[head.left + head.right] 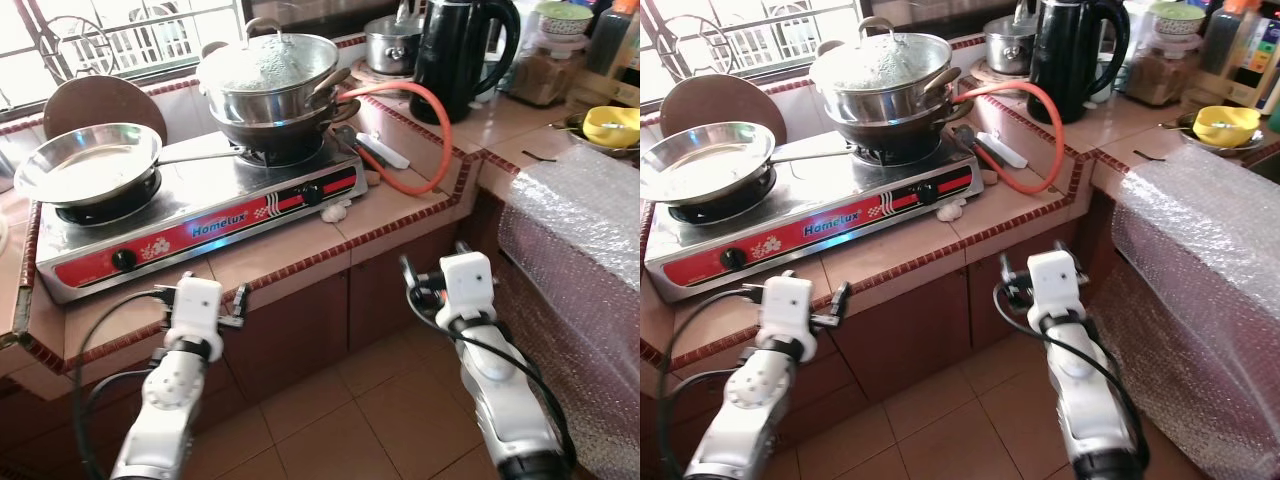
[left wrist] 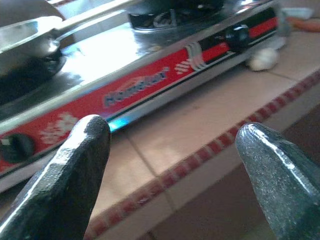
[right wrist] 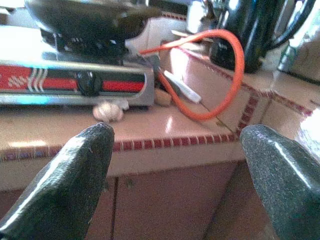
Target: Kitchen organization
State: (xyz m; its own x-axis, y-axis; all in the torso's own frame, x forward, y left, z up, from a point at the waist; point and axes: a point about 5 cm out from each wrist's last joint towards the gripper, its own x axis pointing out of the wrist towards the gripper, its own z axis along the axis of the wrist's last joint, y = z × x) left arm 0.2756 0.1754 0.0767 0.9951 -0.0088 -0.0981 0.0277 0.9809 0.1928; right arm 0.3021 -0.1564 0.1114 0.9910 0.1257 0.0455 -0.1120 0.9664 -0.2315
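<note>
A red and steel two-burner gas stove (image 1: pixel 200 228) stands on the tiled counter (image 1: pixel 290 262). A shiny frying pan (image 1: pixel 90 160) sits on its left burner. On the right burner are stacked pots under a glass lid (image 1: pixel 270 80). A garlic bulb (image 1: pixel 335 211) lies on the tiles by the stove's front right corner. My left gripper (image 1: pixel 205 290) is open and empty, held just above the counter edge in front of the stove. My right gripper (image 1: pixel 433 262) is open too, level with the cupboard fronts and facing the garlic bulb (image 3: pixel 108 112) and the orange hose (image 3: pixel 220 75).
An orange gas hose (image 1: pixel 440 120) loops over the counter beside a white-handled utensil (image 1: pixel 380 150). Behind stand a black kettle (image 1: pixel 460 55), a small steel pot (image 1: pixel 392 42) and jars. A yellow bowl (image 1: pixel 612 125) sits far right. A bubble-wrapped bulk (image 1: pixel 580 260) crowds my right arm.
</note>
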